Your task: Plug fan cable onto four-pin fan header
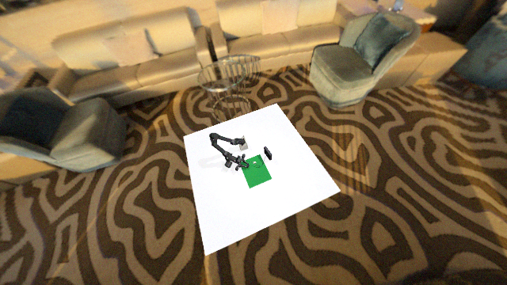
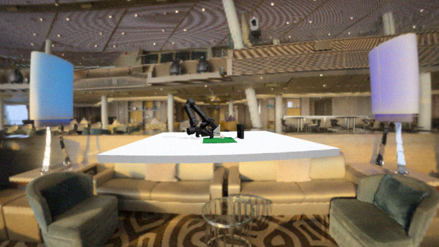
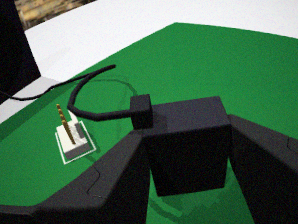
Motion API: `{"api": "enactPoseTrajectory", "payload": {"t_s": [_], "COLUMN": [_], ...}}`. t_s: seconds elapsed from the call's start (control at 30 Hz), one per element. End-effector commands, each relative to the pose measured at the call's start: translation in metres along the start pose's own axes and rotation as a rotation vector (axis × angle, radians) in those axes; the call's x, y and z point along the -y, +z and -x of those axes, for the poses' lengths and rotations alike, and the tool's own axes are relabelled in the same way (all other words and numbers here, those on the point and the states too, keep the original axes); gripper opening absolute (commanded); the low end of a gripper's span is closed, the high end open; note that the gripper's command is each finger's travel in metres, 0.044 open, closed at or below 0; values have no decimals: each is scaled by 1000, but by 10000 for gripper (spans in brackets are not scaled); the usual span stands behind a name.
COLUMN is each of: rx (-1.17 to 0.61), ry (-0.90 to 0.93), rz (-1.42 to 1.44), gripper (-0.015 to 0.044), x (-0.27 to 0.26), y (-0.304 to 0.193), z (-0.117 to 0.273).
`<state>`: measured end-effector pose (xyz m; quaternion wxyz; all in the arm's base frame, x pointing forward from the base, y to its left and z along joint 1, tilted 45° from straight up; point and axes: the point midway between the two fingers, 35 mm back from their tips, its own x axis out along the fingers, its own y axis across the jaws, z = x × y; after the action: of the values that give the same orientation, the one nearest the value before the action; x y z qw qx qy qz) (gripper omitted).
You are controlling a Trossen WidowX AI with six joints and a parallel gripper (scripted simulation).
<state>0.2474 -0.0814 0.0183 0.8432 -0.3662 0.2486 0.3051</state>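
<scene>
One white worktop [image 1: 277, 206] [image 2: 219, 158] [image 3: 115, 27] is noted, its far part cut off in the wrist view. One black arm [image 1: 214, 137] [image 2: 191, 102] is bent at a raised elbow, its forearm sloped down toward one green board [image 1: 259, 178] [image 2: 219, 140] [image 3: 200, 65]. One dark upright fan [image 1: 268, 153] [image 2: 240, 131] [image 3: 17, 50] is seen beside the board, cropped in the wrist view. The jaws [image 1: 246, 164] [image 2: 211, 135] are closed on one black plug [image 3: 190, 165], its sides partly hidden by two fingers. The plug is held above the board, apart from one white header [image 1: 254, 162] [image 2: 221, 137] [image 3: 69, 141]. One black cable [image 3: 100, 117] is looped from the plug. The gold pins [image 3: 62, 120] are overlapped; their number cannot be confirmed.
</scene>
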Motion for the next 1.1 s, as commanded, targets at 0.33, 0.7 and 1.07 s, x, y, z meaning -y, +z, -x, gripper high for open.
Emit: {"api": "enactPoseTrajectory", "payload": {"t_s": [0.33,0.7,1.07], "rx": [0,0,-2], "ry": [0,0,2], "rz": [0,0,1], "gripper": [205,205,205], "x": [0,0,1], "y": [0,0,1], "z": [0,0,6]}}
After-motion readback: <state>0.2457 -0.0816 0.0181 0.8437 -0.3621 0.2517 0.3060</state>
